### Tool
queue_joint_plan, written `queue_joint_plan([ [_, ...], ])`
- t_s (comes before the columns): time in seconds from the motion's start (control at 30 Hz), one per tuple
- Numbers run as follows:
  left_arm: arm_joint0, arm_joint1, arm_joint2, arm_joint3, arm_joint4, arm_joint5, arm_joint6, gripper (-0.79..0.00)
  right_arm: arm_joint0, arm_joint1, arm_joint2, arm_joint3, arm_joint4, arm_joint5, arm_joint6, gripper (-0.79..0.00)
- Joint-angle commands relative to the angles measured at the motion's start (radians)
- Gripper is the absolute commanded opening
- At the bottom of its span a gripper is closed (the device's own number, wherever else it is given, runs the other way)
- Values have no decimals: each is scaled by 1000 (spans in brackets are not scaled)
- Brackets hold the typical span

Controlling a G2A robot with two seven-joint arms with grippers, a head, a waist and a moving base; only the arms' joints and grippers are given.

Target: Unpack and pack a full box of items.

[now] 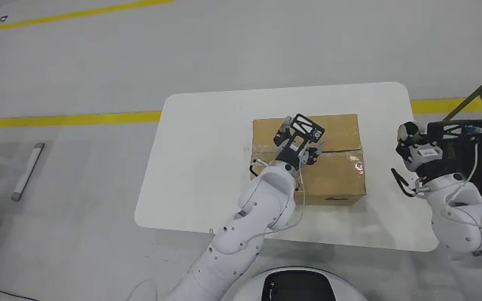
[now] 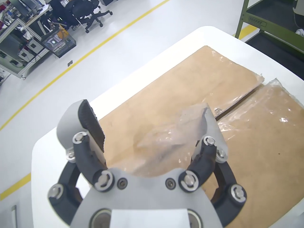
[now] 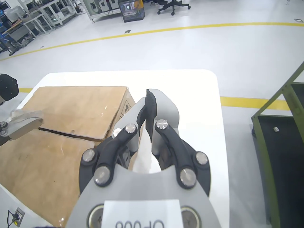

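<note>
On the table (image 1: 203,150), closed taped box (image 1: 339,132).

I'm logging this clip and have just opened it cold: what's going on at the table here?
The left end effector is above the cardboard box on the white table. Its jaws are open, and a crumpled strip of clear tape clings to one finger. The box's top flaps lie closed with a dark seam between them, but tape removal has started. The right end effector is beside the box, shut and empty.
</note>
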State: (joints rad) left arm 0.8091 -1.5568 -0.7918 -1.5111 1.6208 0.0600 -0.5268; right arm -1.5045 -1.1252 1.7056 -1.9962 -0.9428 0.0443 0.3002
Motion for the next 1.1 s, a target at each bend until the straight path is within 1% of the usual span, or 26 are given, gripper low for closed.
queue_joint_plan([
  [0.0, -11, -10, 22, 21, 4, 9, 2, 0, -27, 0, 28, -11, 8, -1, -7, -785],
  [0.27, -44, -50, 88, 73, 1, 34, -3, 0, -110, -2, 112, -33, 50, -24, -31, -785],
  [0.5, -68, -80, 117, 103, 22, 62, -18, 0, -156, -6, 152, -48, 83, -52, -46, -785],
  [0.63, -63, -81, 81, 61, 44, 83, -47, 0, -167, -8, 146, -66, 106, -87, -58, -785],
  [0.73, -38, -70, 23, 2, 70, 73, -103, 0, -164, -10, 138, -75, 164, -128, -57, -785],
  [0.8, -10, -58, -25, -55, 96, 53, -149, 0, -160, -10, 135, -82, 221, -167, -47, -782],
  [0.83, 7, -52, -47, -84, 112, 40, -167, 0, -157, -11, 135, -83, 261, -188, -41, -674],
  [0.87, 27, -45, -73, -116, 126, 29, -186, 0, -153, -11, 136, -83, 302, -212, -31, -619],
  [0.97, 92, -27, -147, -215, 160, -8, -243, 0, -135, -9, 134, -81, 429, -286, 27, -529],
  [1.07, 154, -13, -209, -307, 182, -42, -272, 0, -112, -4, 127, -62, 543, -329, 122, -483],
])
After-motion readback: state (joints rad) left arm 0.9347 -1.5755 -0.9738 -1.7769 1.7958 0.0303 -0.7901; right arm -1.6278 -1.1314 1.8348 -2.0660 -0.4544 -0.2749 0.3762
